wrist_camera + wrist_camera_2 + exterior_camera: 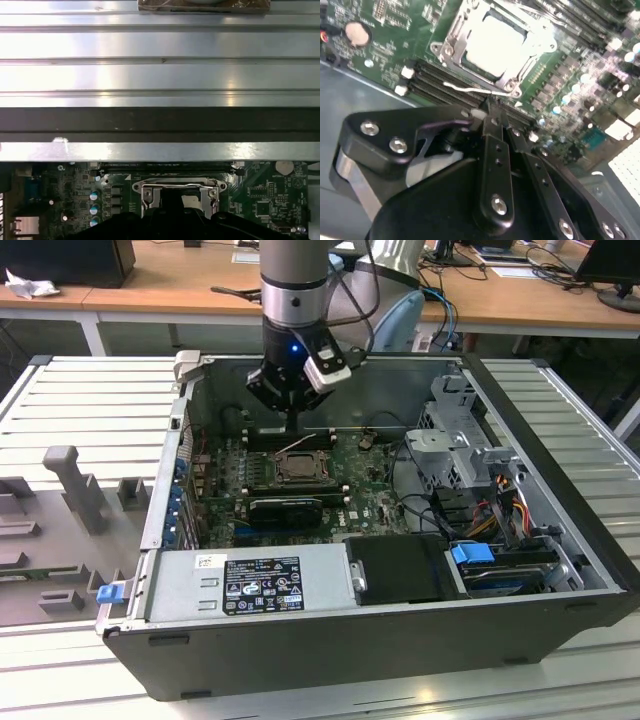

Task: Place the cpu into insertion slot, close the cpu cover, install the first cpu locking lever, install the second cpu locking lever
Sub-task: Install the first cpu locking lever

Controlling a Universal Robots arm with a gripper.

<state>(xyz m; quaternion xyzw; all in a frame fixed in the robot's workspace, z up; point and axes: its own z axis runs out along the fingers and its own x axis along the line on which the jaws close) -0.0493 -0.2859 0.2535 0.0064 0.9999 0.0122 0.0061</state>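
The cpu [492,42] lies in the insertion slot [297,467], its pale face showing through the window of the cpu cover [451,37]. The cover lies flat over it, and its frame [150,190] also shows in the first wrist view. A thin metal locking lever [467,90] stands out along the socket's edge, raised off the board. My gripper [490,106] hangs just beside the socket with its black fingers together, tips right at the lever's wire. They do not pinch it. In the exterior view the gripper [292,422] points down just behind the socket.
Long black memory slots [437,82] run between the gripper and the socket. A black expansion card [285,508], the power supply [250,585], a drive cage [455,445] and loose cables [495,505] crowd the open case. Its rear wall [390,390] is close behind the arm.
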